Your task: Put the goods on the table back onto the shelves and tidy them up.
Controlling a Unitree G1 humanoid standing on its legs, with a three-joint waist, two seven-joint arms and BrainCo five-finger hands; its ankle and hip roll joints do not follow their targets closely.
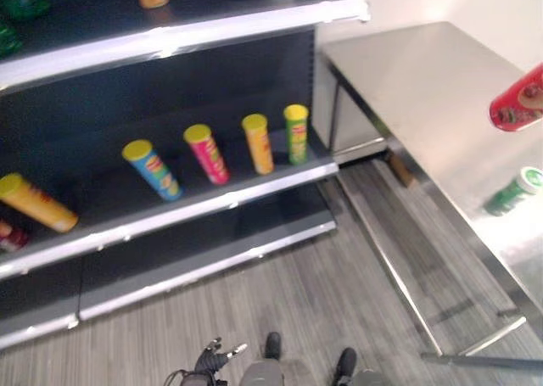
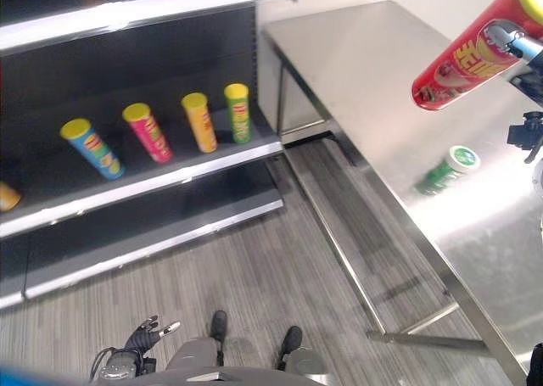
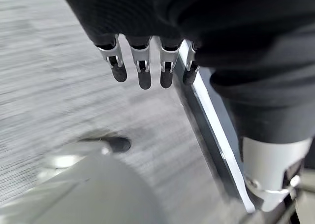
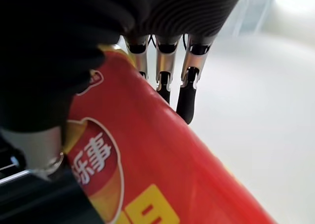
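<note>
Above table [image 2: 373, 55], red can [image 2: 462, 59] in R robot hand [image 4: 162, 71], fingers wrapped round; L robot hand [image 3: 142, 61] prob. relaxed.

Bright overhead light washes the steel table [image 2: 373, 55] into a white sheen, with glare streaking along the shelf edges [image 1: 170, 40]. The shelf recesses sit dark. The floor [image 3: 44, 76] is smeared with motion blur in the left wrist view, and the red can [image 4: 162, 170] looms soft at close range.
</note>
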